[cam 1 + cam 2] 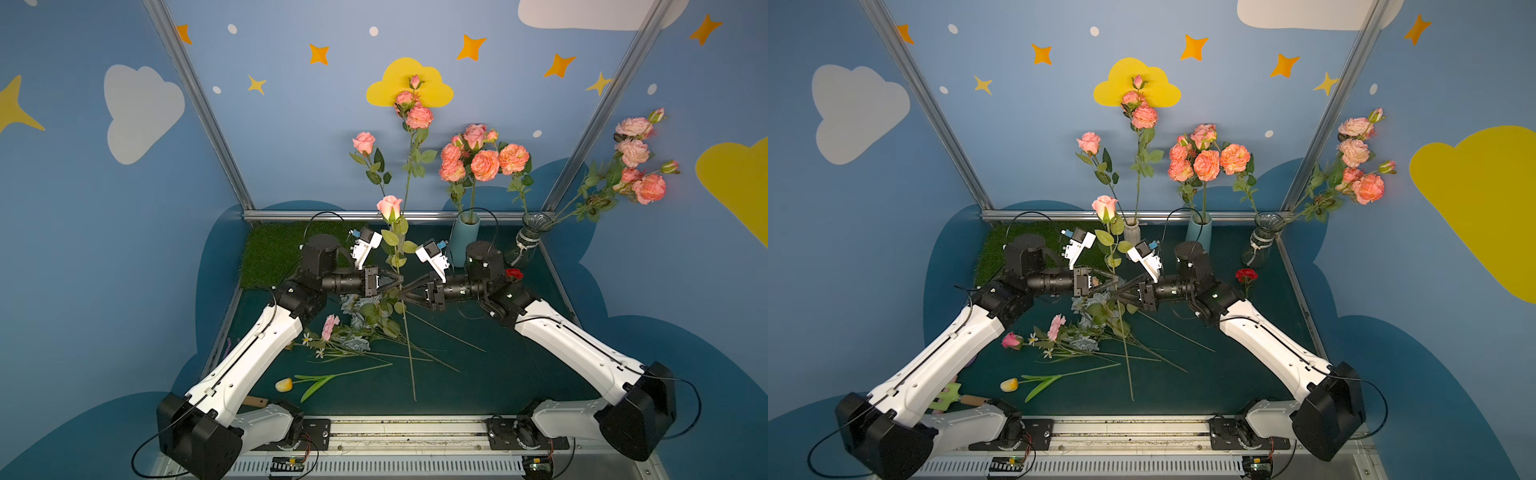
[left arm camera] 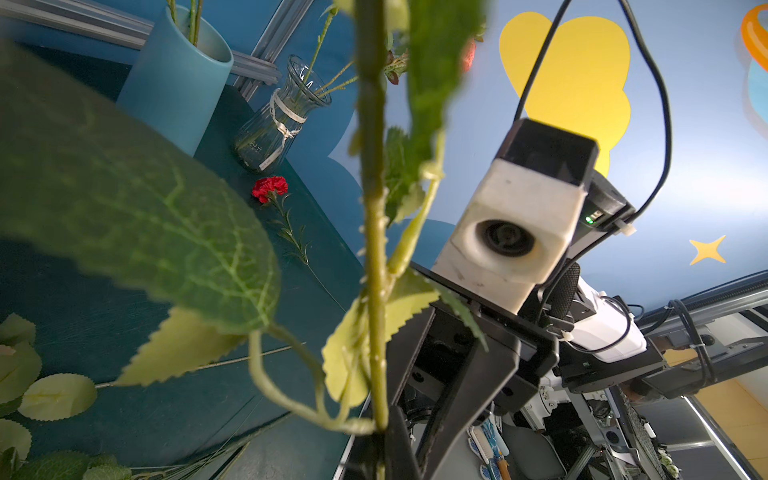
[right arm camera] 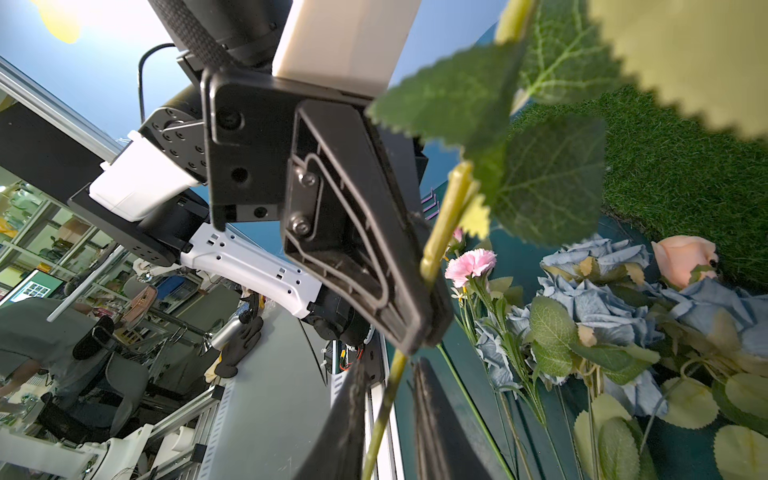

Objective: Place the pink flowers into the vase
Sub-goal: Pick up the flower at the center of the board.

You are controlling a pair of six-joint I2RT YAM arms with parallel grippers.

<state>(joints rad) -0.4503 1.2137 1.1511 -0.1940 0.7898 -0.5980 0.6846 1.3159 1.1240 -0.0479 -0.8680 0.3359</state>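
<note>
rose stem [image 2: 373, 216] clamped by level left gripper [image 1: 398, 286]

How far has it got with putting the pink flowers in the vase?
Done: pink blooms already stand in the blue vase and the glass vase. In hand: the left claw grips a pink rose upright by its stem; the right claw sits open around the same stem. Left: that rose is not yet in a vase, and a pink flower lies on the table.
</note>
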